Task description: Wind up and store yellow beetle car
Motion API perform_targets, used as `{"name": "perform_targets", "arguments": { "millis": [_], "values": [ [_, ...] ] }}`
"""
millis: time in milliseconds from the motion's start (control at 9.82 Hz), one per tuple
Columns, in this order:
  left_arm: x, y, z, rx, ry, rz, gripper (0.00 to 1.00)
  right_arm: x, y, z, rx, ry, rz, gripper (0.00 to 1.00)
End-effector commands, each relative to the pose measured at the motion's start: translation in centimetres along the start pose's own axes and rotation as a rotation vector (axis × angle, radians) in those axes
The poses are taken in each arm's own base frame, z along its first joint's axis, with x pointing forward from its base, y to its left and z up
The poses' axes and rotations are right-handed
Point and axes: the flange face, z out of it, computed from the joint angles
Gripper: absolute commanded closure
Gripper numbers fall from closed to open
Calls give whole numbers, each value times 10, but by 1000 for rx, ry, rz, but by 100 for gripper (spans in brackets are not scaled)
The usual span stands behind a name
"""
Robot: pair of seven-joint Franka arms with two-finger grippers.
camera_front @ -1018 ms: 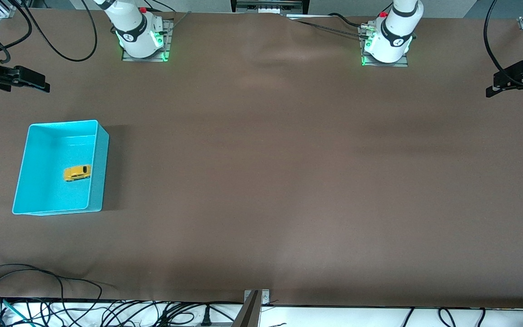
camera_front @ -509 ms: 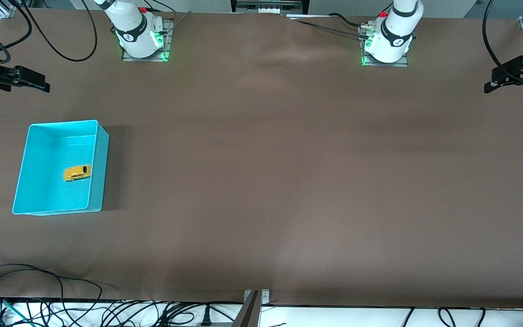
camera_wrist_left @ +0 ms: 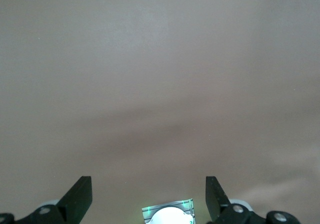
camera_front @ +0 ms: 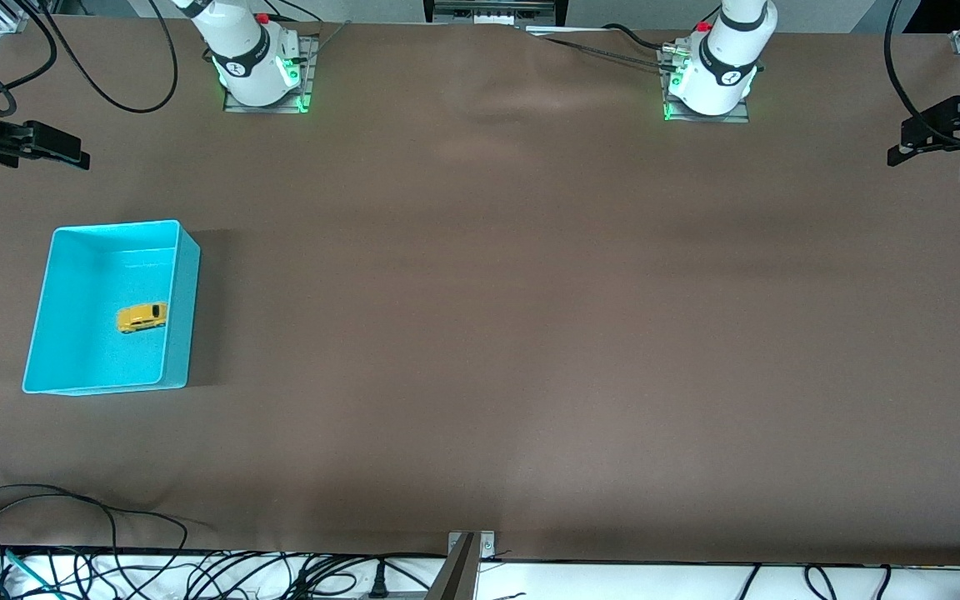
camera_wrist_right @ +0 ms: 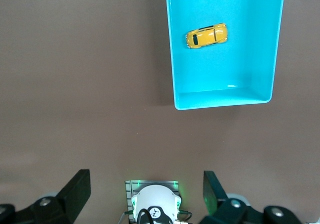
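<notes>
The right wrist view looks straight down on the brown worktop point(camera_wrist_right: 80, 83) from high above. A turquoise bin point(camera_wrist_right: 224, 99) sits open on it, cut off by the picture's edge so that only part shows. The car point(camera_wrist_right: 206, 36) lies inside on the bin floor on its wheels, roof up, a dark window facing the camera; it sits close to one long wall, though whether it touches that wall is hard to say. The right gripper point(camera_wrist_right: 145, 196) hangs over bare worktop, its two black jaws spread wide with nothing between them. Between the jaws, far below, the arm's white base point(camera_wrist_right: 154, 201) stands on a plate lit green.
</notes>
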Motion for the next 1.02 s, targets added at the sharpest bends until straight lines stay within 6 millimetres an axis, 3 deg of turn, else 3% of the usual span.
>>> {"name": "perform_targets", "arguments": {
  "millis": [0, 916],
  "values": [
    [-4, -1, -8, -1, 6, 19, 0, -2, 4, -5, 5, -7, 2, 0],
    [-4, -11, -7, 1, 5, -6, 0, -2, 4, -5, 5, -7, 2, 0]
  ]
}}
